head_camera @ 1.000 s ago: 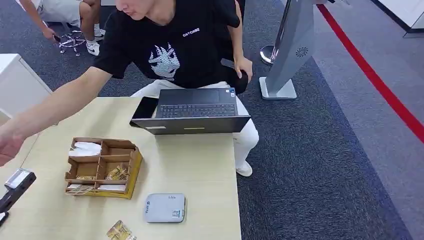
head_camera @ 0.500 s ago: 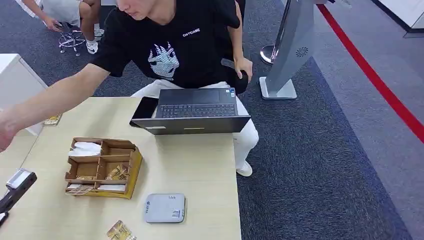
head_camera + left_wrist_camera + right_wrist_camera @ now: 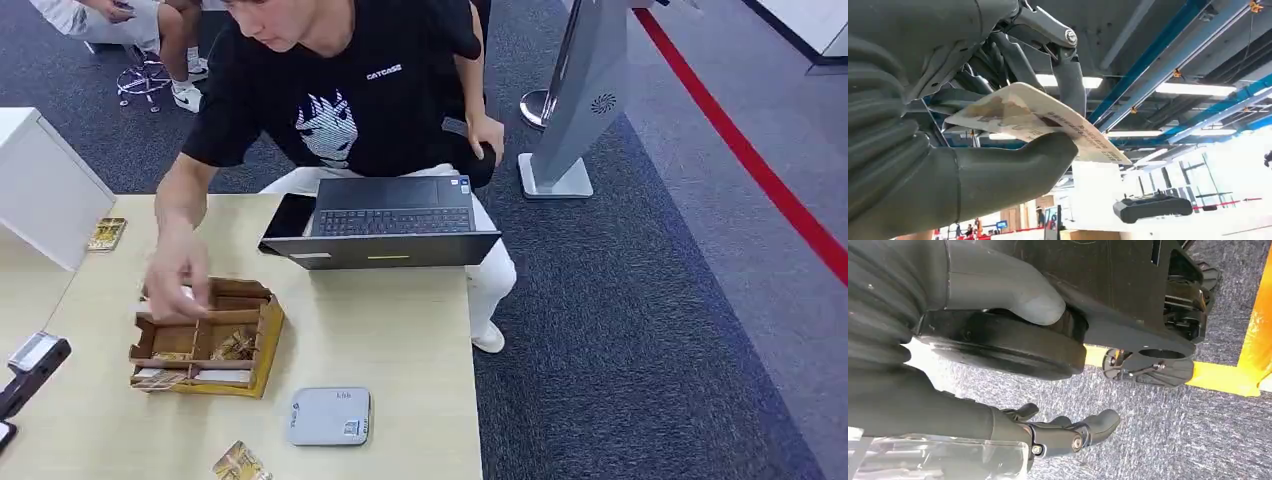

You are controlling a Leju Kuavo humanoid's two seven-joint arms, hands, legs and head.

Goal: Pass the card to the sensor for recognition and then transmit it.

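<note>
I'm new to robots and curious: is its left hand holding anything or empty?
Holding. In the left wrist view the left hand pinches a card between thumb and fingers.

I see a person's hand (image 3: 177, 278) reaching into the cardboard tray (image 3: 207, 336) on my table (image 3: 400, 340), with the grey sensor (image 3: 330, 416) lying just in front of it. An open laptop (image 3: 385, 221) sits at the far edge, and one card (image 3: 105, 233) lies near the white box (image 3: 45, 185).
</note>
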